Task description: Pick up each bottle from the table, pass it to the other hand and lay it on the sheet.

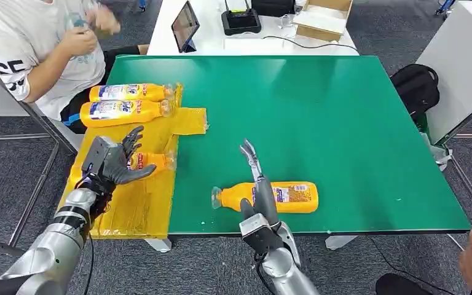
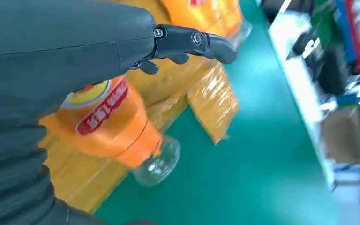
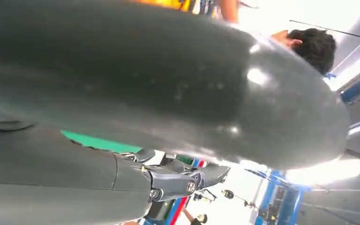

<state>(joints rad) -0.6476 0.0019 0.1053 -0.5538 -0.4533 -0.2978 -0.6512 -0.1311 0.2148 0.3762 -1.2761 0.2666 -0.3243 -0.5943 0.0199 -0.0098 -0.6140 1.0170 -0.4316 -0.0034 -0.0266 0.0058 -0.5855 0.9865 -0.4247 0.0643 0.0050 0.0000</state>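
Observation:
Two orange bottles (image 1: 132, 92) (image 1: 123, 110) lie side by side at the far end of the yellow sheet (image 1: 135, 209). A third orange bottle (image 1: 153, 161) (image 2: 108, 122) lies on the sheet under my left hand (image 1: 114, 161) (image 2: 65, 51), whose fingers are spread above it and not closed on it. A fourth orange bottle (image 1: 283, 196) lies on the green table (image 1: 319, 117) near its front edge. My right hand (image 1: 257, 184) stands edge-on raised above it, fingers (image 1: 249, 153) straight and pointing away, holding nothing. Most of that bottle (image 3: 187, 3) shows on both sides of my right hand (image 3: 168, 93).
A person in a white shirt (image 1: 31, 43) sits at the table's far left corner, hands raised. A white table behind carries a tablet (image 1: 184, 26), a black device (image 1: 241, 21) and a cardboard box (image 1: 322, 18). A black bag (image 1: 415, 86) lies on the floor at right.

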